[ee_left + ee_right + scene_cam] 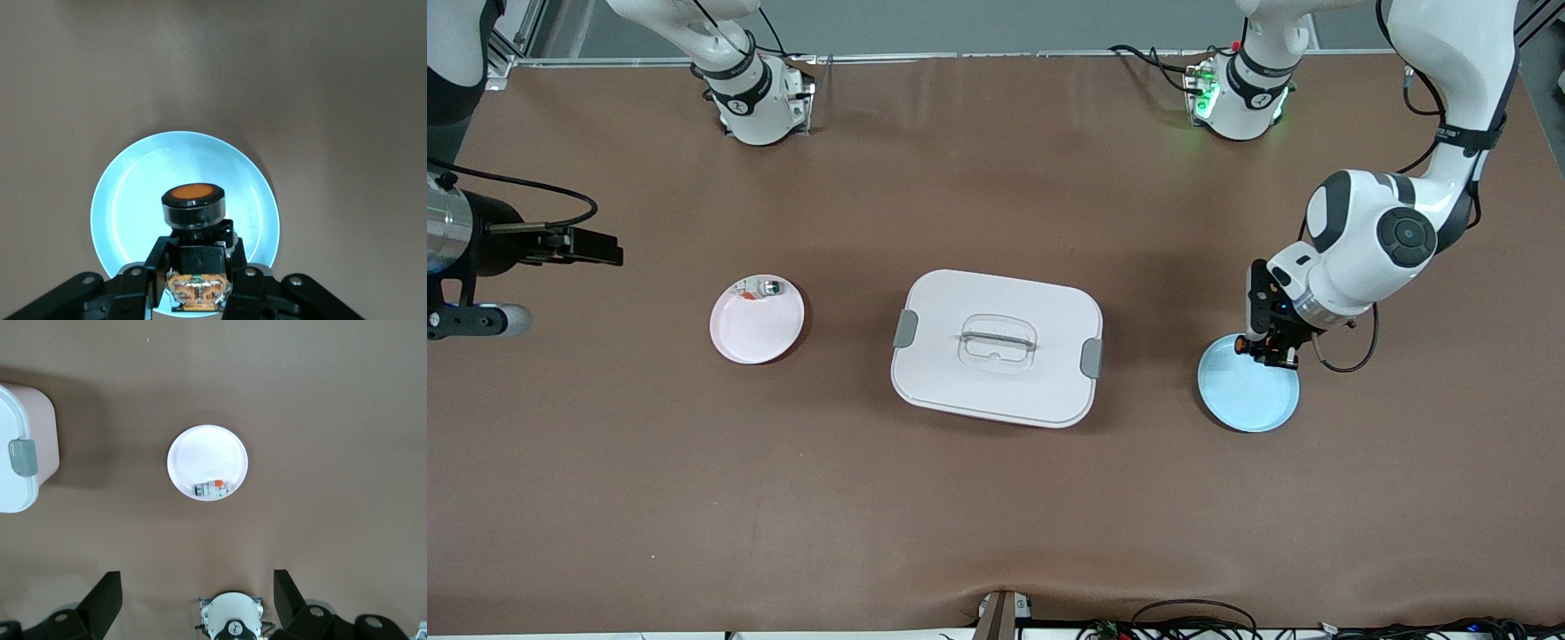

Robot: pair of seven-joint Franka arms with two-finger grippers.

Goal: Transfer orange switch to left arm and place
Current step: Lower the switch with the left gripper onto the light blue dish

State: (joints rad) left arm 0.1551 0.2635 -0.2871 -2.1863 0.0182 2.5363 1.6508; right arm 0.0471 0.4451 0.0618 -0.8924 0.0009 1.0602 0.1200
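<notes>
Front view: the left gripper (1272,354), over the blue plate (1249,400), has its jaws clenched on the orange switch (1285,357); the box (997,347) sits mid-desk.

Left wrist view: the switch looks light, rigid, slick plastic, best pinched on its flat black body.

Right wrist view: the right gripper (197,600) waits, jaws released.

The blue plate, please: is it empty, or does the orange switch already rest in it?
Empty: the blue plate shows bare, and the orange switch is held above it in the shut left claw.
</notes>
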